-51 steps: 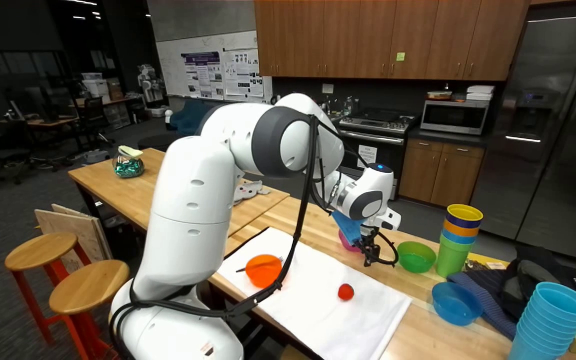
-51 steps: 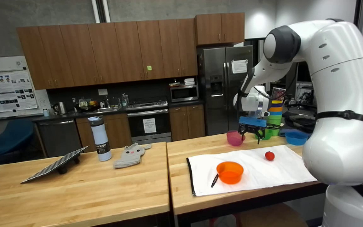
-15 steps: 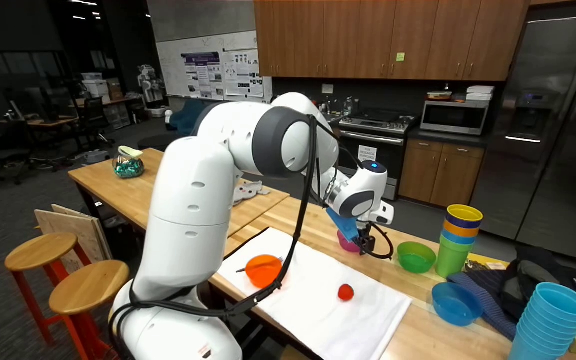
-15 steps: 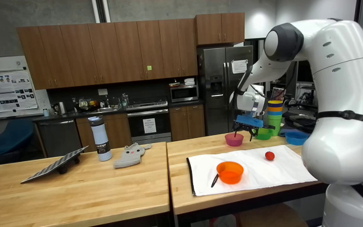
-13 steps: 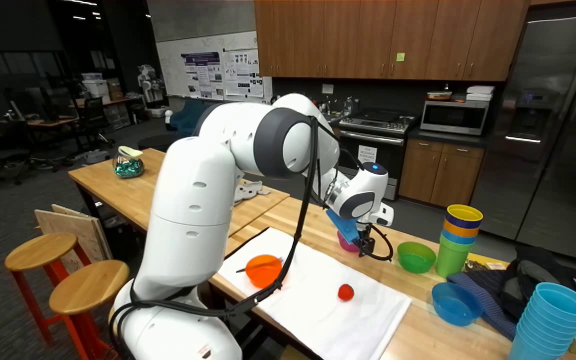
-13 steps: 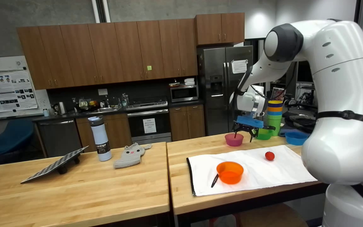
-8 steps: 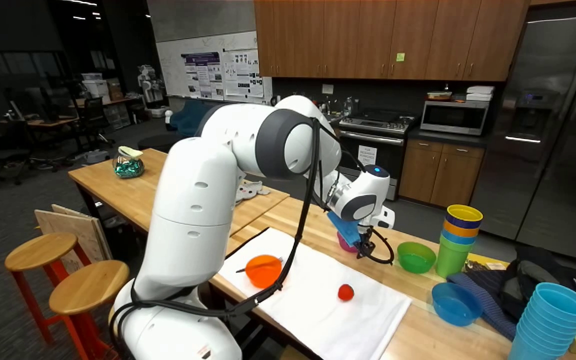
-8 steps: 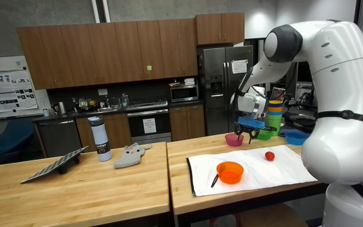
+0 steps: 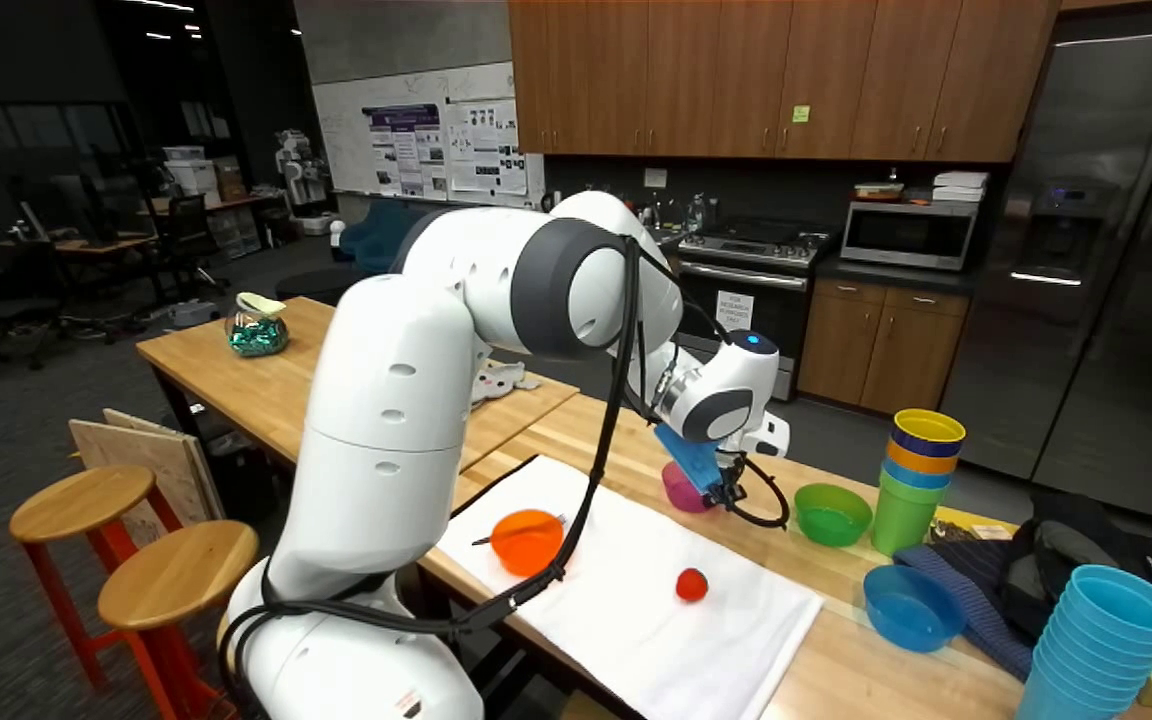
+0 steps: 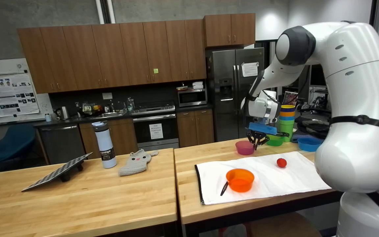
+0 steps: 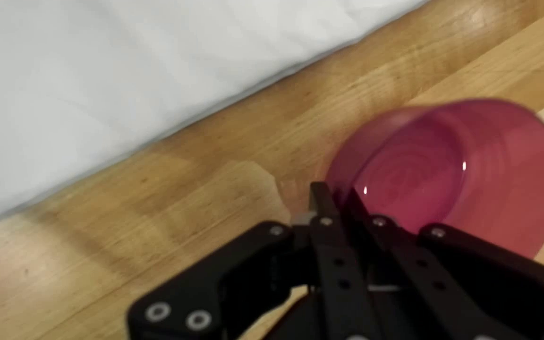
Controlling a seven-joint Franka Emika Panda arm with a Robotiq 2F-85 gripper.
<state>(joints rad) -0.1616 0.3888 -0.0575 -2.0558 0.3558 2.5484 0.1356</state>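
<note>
The black two-fingered tool (image 11: pixel 338 192) has just clenched one wall of the round translucent pink bowl (image 11: pixel 446 174), on the wooden counter (image 11: pixel 196 198) near the white cloth (image 11: pixel 135 71); the bowl now seems secured.

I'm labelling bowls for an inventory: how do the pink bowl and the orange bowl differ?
Colour: the pink bowl is deep pink, the orange bowl bright orange.
Place: the pink bowl is beside the white cloth, the orange bowl on it.
Contact: the end effector pinches the pink bowl's wall; it is away from the orange bowl.
Both are round and open-topped.
</note>
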